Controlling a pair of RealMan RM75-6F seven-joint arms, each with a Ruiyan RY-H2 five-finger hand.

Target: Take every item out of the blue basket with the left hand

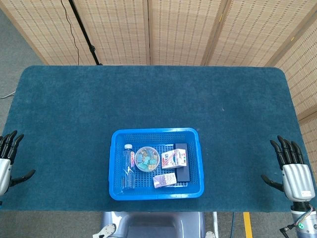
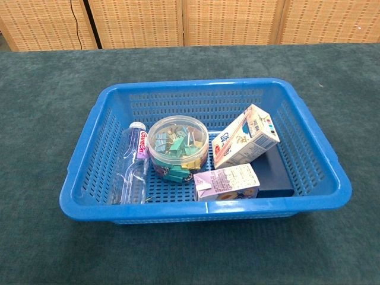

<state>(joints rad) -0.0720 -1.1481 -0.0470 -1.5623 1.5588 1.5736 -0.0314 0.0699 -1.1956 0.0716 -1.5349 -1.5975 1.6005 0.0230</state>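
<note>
A blue basket (image 1: 115, 189) (image 2: 89, 196) sits near the table's front edge. Inside lie a clear water bottle (image 1: 129, 166) (image 2: 134, 163) at the left, a round clear tub of coloured binder clips (image 1: 147, 158) (image 2: 178, 146), a white carton (image 1: 173, 157) (image 2: 246, 135) leaning on a dark blue box (image 1: 182, 167) (image 2: 274, 175), and a small purple carton (image 1: 165, 180) (image 2: 227, 181) at the front. My left hand (image 1: 7, 158) hovers open at the far left table edge, my right hand (image 1: 291, 166) open at the far right. Neither touches anything; the chest view shows neither hand.
The table (image 1: 148, 99) is covered in dark teal cloth. Wicker screens (image 1: 183, 29) stand behind it, with a black stand (image 1: 84, 32) at the back left.
</note>
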